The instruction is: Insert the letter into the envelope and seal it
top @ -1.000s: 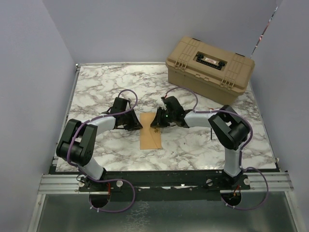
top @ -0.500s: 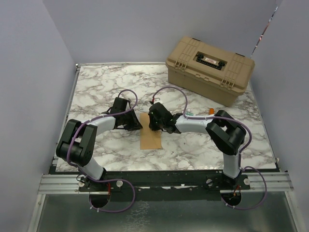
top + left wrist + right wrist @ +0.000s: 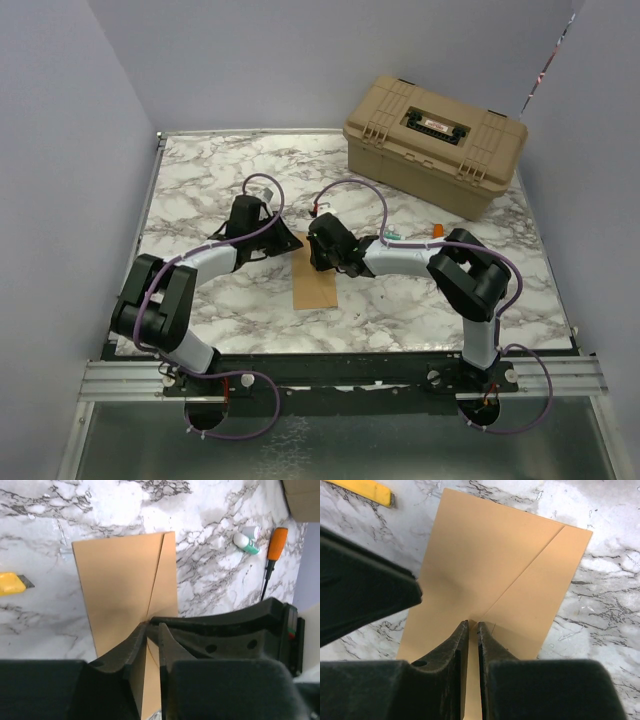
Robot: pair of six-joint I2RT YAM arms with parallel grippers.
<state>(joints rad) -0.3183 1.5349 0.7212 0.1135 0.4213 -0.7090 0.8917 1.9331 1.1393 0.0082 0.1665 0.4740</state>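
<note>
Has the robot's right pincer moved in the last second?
Yes: the right pincer turned in place over the envelope.

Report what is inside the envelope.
The envelope lies flat on the marble table, its brown paper hiding the inside. No letter shows; whether one is in there cannot be told.

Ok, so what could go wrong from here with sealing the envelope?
The left gripper and right gripper crowd together over the envelope, so they might collide. Pressing down could also slide the envelope across the smooth marble table instead of sealing it.
</note>
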